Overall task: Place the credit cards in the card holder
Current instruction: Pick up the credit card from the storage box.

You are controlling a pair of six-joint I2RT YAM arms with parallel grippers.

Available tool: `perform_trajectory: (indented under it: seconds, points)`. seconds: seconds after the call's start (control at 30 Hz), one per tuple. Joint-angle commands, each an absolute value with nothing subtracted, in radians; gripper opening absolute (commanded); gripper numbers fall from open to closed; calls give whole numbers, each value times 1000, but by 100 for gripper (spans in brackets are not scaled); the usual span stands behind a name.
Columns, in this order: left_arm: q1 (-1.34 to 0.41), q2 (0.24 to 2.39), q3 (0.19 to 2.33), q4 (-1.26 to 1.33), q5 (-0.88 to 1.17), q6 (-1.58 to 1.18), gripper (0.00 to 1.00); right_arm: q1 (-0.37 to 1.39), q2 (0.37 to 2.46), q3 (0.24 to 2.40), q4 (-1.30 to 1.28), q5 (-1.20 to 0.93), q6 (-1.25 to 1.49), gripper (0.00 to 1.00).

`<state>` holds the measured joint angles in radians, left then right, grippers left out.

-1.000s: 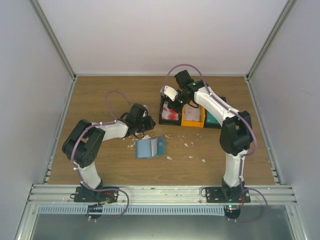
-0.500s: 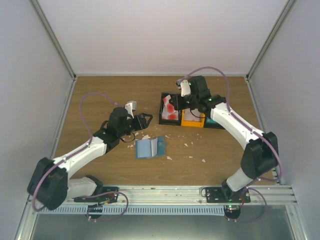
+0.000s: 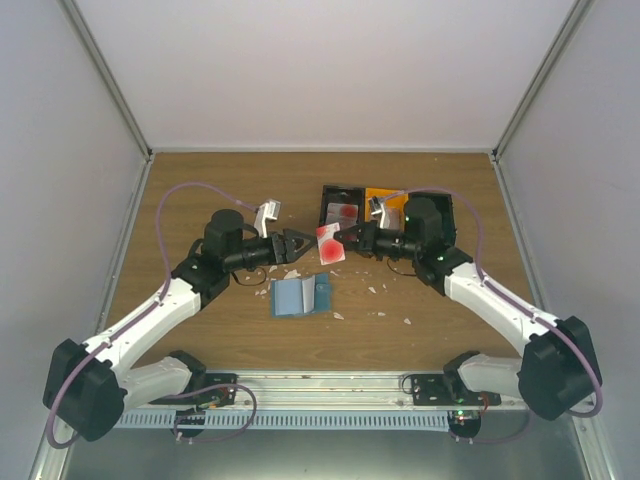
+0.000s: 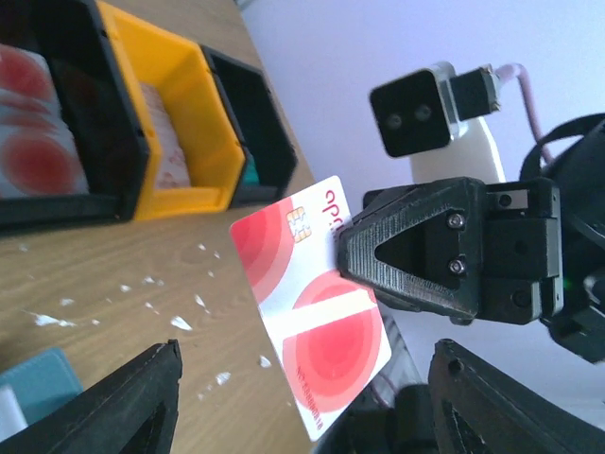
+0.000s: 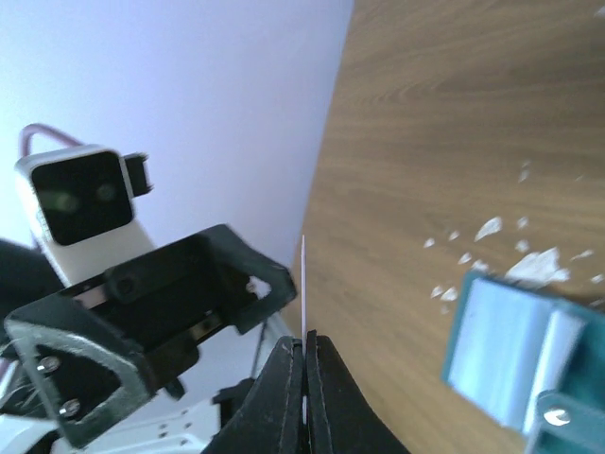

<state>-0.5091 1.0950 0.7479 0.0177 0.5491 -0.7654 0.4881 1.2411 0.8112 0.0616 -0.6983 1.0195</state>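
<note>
a handover in mid-air: the right gripper (image 3: 346, 240) is pinched shut on one long edge of a credit card (image 3: 329, 244), holding it out, while the left gripper (image 3: 303, 245) faces it with its fingers spread wide and nothing in them. the card sits directly ahead of the left gripper, in line with the gap between its open fingers and apparently not yet touched by either. seen from the left wrist the card shows its full face, its long axis slanting across the view; seen from the right wrist it is edge-on, a thin line rising from the closed fingertips. it is a thin, stiff, glossy rectangle, white with red blotches and a small chip. the card holder (image 3: 300, 296), a flat matte blue sleeve with a paler panel, lies on the wooden table (image 3: 200, 200) below both grippers and a little nearer the left one, which looks better placed to carry the card down. behind the right gripper, the black-and-orange tray (image 4: 208, 142) holds more stacked cards. white scraps (image 4: 180, 323) dot the wood grain.
</note>
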Motion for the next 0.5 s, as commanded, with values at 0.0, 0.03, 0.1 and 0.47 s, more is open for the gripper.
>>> perform_trajectory:
  seconds: [0.0,0.03,0.1,0.47]
  points:
    - [-506,1105,741,112,708,-867,71,528,1207,778,205,-808,1174,1]
    - [-506,1108,737,125,723,-879,69,538,1209,771,216,-816,1182,1]
    - [-507,1115,733,133,740,-891,63,556,1214,754,250,-831,1200,0]
    - [-506,1084,688,130,699,-896,10,582,1215,688,353,-844,1238,0]
